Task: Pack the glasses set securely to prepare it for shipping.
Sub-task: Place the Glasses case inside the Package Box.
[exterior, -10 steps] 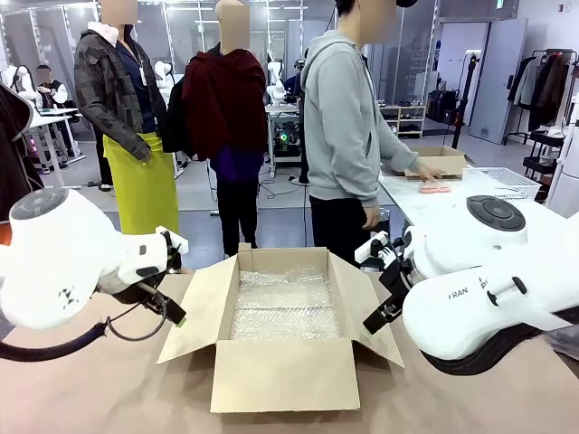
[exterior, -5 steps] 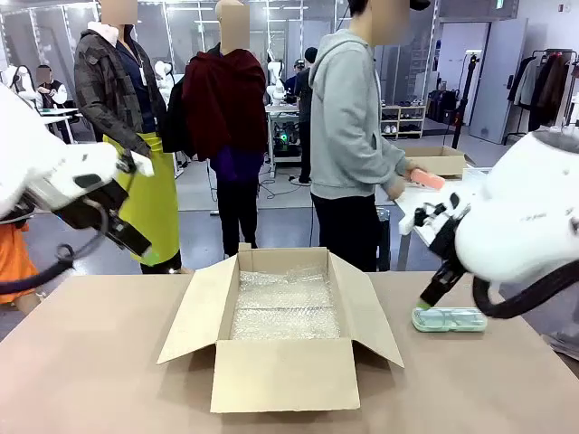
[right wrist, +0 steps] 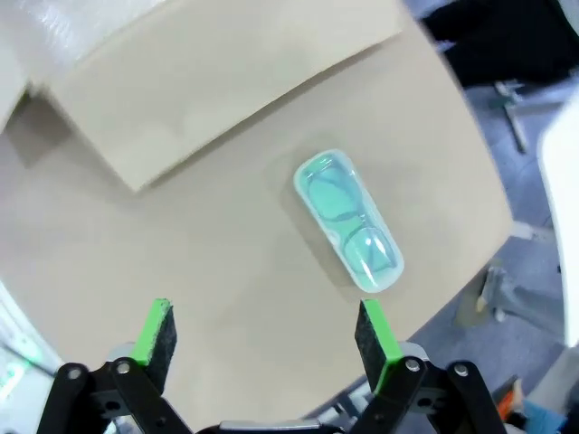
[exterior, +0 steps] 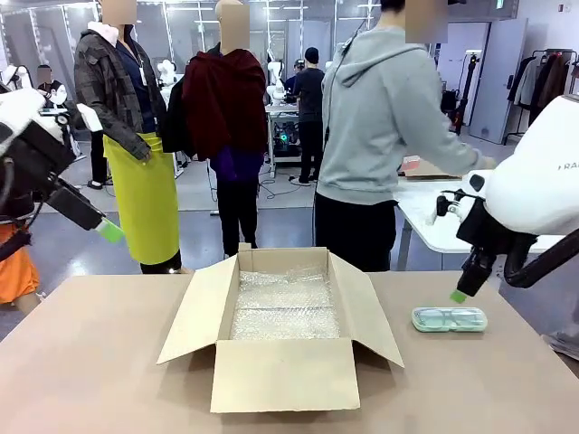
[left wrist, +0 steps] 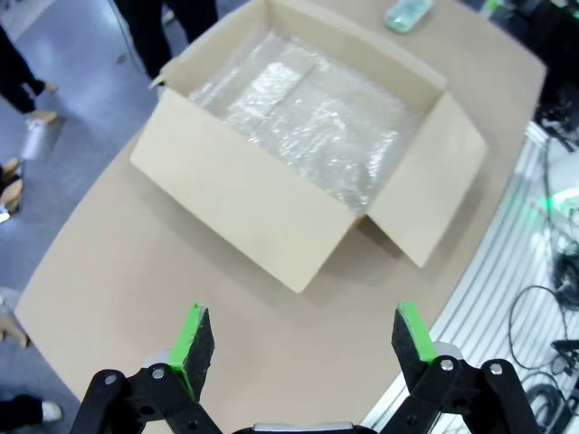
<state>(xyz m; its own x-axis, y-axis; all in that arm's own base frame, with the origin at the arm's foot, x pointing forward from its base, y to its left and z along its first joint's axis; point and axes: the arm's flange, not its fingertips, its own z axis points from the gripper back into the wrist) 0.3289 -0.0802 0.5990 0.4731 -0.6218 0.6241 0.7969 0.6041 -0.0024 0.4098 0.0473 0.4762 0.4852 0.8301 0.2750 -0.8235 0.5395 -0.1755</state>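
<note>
At the left, the left gripper [left wrist: 303, 336] is hanging high above the brown table [exterior: 90, 362], well apart from everything on it. Its jaws are standing wide open and are holding nothing. In the left wrist view its two green pads [left wrist: 193, 339] are framing bare table, with the box farther ahead.

In the middle, an open cardboard box [exterior: 280, 371] is standing on the table with its flaps spread outward. A sheet of bubble wrap [exterior: 285, 307] is lying flat on its bottom, and nothing is lying on the wrap.

Behind the box, at the far side, a person in a grey hoodie [exterior: 380, 117] is turning away toward a white table [exterior: 425, 217] and is reaching an arm out to the right. A small pink object [exterior: 411, 164] is showing just beside this arm, but it is too small to tell what it is.

To the right of the box, the mint-green case [exterior: 450, 318] is lying flat on the brown table, near the right flap but not touching it. The eyeglasses are showing through its lid in the right wrist view.

The right gripper [right wrist: 267, 327] is hanging well above the left end of this case, with its fingers pointing down. Its jaws are fully open and are gripping nothing — a gap is showing between the green fingertip [exterior: 460, 296] and the case.
</note>
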